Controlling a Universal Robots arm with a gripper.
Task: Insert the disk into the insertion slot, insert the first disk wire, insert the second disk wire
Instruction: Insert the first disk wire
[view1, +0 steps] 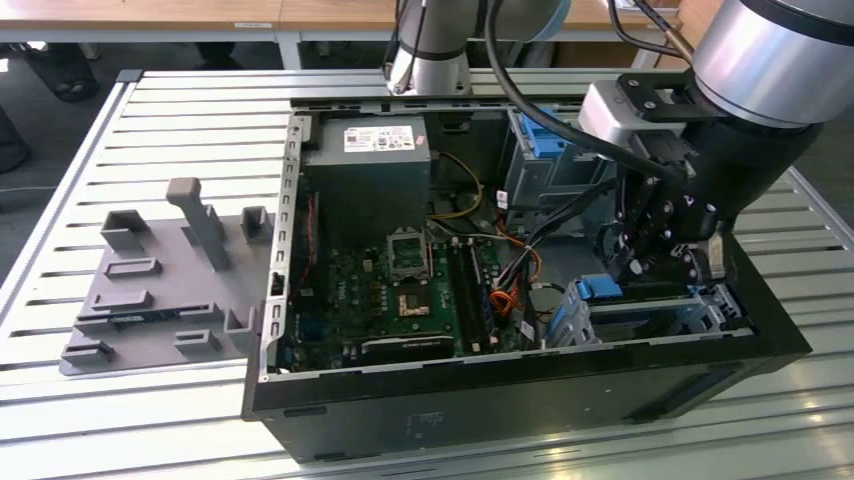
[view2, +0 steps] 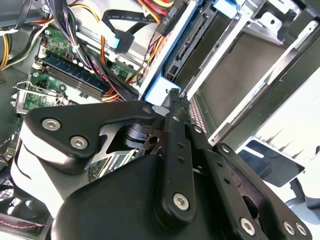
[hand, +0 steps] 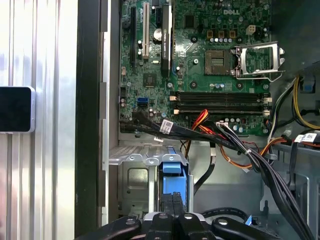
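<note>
The gripper (hand: 172, 204) had its two fingers drawn together, with no real gap between them, and their tips stood at the outer end of the disk (hand: 175, 182). The disk sat on edge in the mouth of the insertion slot (hand: 131, 177), its blue caddy end standing out of the slot toward the gripper. Closed fingers at that end suited pushing rather than carrying. On that showing the disk was probably being pressed along the slot, not gripped. Whether the tips actually touched the caddy could not be told, since the fingers themselves covered the point of contact in both wrist views.

How deep the disk sat in the slot was also hard to judge. In the exterior view the arm (view1: 747, 110) hid only the upper part of the slot, leaving the drive cage and the blue caddy in view below the fingers. A black flat cable with a blue plug (view2: 121, 42) hung free just beside the slot, apparently unplugged. A bundle of dark wires (hand: 250, 155) ran between the slot and the motherboard (hand: 200, 65), and where they ended was cut off.
</note>
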